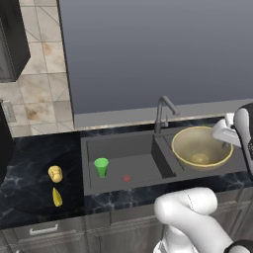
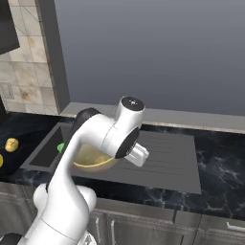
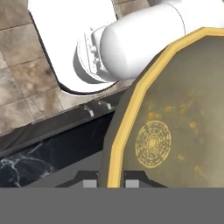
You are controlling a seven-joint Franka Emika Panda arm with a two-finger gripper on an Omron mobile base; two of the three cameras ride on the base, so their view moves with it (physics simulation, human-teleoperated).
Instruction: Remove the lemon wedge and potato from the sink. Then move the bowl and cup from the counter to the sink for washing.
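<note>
My gripper (image 3: 111, 183) is shut on the thin rim of the wide tan-yellow bowl (image 3: 175, 131); the rim passes between the two fingertips. In the left base view the bowl (image 1: 200, 148) sits over the drainboard side of the dark grey sink (image 1: 123, 143), with the gripper (image 1: 227, 142) at its right rim. The green cup (image 1: 101, 166) stands upright in the basin's left part. The potato (image 1: 55, 173) and the lemon wedge (image 1: 57, 197) lie on the black counter left of the sink. The right base view shows the bowl (image 2: 93, 160) partly behind my arm, and the potato (image 2: 11, 144).
A dark curved faucet (image 1: 163, 111) rises behind the basin, just left of the bowl. A red drain (image 1: 126, 178) sits in the basin floor near the cup. The ribbed drainboard (image 2: 167, 158) extends right, with black marble counter (image 2: 220, 162) beyond it.
</note>
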